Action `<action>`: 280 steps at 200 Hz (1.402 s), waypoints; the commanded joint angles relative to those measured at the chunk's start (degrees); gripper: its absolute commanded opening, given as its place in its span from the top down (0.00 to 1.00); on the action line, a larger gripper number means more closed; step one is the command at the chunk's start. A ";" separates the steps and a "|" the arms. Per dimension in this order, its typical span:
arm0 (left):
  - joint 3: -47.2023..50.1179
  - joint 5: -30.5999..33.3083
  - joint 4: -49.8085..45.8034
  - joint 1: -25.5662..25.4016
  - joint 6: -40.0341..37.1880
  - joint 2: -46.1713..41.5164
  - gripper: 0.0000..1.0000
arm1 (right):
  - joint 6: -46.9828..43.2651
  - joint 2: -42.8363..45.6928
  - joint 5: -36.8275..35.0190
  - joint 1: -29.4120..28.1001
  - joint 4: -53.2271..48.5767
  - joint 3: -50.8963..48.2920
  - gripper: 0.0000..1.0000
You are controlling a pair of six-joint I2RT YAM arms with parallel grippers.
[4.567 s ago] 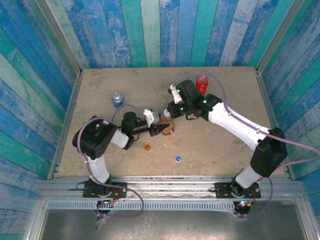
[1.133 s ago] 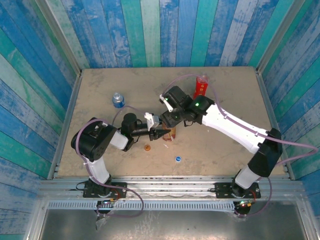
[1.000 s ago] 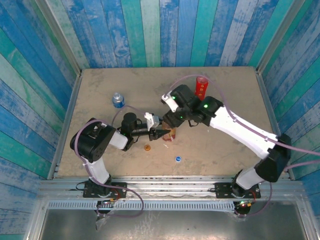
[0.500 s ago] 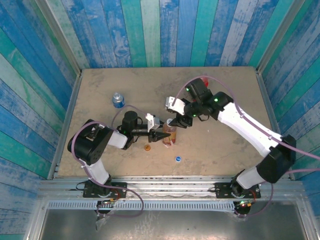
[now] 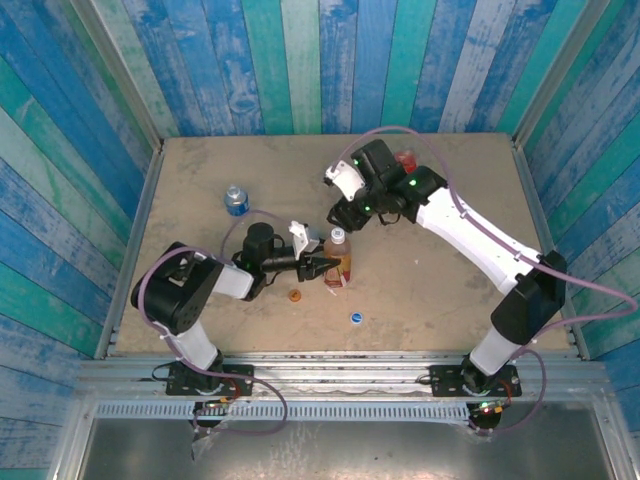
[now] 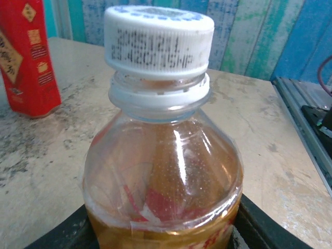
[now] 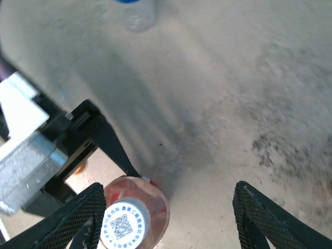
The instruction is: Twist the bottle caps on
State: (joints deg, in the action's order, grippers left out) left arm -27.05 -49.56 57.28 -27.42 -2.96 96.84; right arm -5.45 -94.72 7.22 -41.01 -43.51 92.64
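Left gripper [image 5: 322, 266] clamps the tea bottle [image 6: 163, 171] low, likely an anti-rotation hold, while right gripper [image 7: 168, 223] hovers above its white cap [image 6: 158, 39], fingers spread wide.

Scuffed beige tabletop [image 5: 420, 310], blue-and-teal painted plank walls [image 5: 300, 60] on three sides, metal rail [image 5: 340, 366] along the near edge

My top camera looks steeply down from above and behind me, far off, with the tea bottle [image 5: 338, 255] near mid-frame. My left wrist camera sits level and very close beside that bottle; my right wrist camera looks down from above it. All three share it.
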 commanded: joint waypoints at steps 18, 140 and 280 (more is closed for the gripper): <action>-2.27 1.74 -10.09 -0.40 4.37 -3.15 0.55 | 19.98 1.54 -15.04 -5.14 -3.59 0.20 0.32; -4.02 2.47 -17.67 -0.68 0.34 -3.39 0.56 | 21.06 -5.10 -12.37 -5.96 -8.78 3.66 0.54; -4.07 2.63 -18.74 -0.75 -0.80 -3.50 0.56 | 21.83 -7.90 -10.99 -5.22 -13.18 6.32 0.68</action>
State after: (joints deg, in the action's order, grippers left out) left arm -31.55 -48.07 44.88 -27.88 -2.98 94.70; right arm 15.49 -101.34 -4.23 -46.41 -54.43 97.49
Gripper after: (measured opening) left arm 0.525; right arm 0.363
